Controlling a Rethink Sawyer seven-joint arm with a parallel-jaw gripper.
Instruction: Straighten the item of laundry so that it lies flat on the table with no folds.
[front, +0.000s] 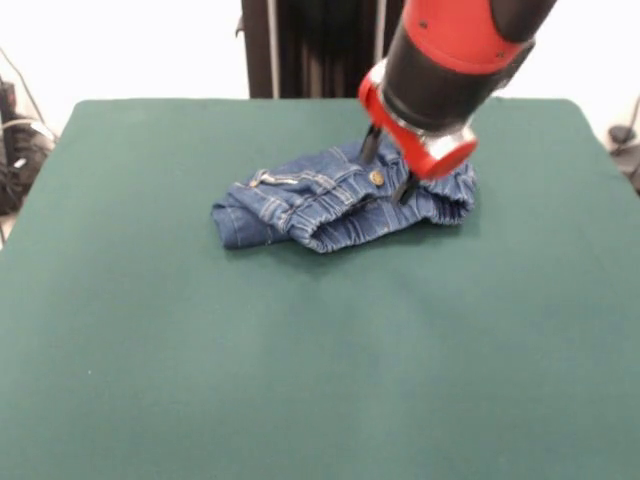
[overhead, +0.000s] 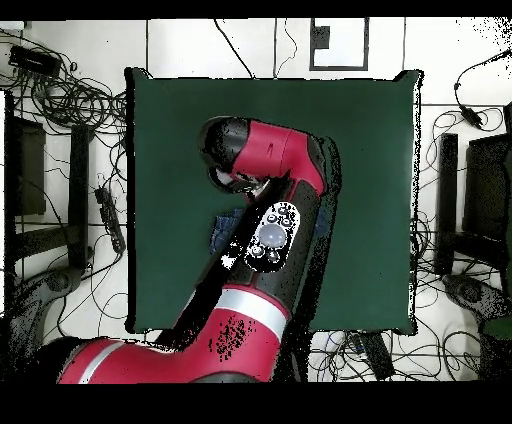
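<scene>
Front view shows the bench, a wide spread of dark green cloth, reaching out on every side below the tool. The red and black arm comes down over it and ends in the tool, whose two dark fingers stand apart, one on each side of the waistband, their tips still above the denim. Directly under the tool lies the item of laundry, a small pair of blue jeans bunched into a crumpled heap with folds still in it; most of the heap spreads away from the tool toward the picture's left, with the gathered elastic waistband curling beneath and to the right. A brass button sits between the two fingers, just below them. In the overhead view the arm covers nearly all of the jeans, and only a small blue edge shows beside it.
</scene>
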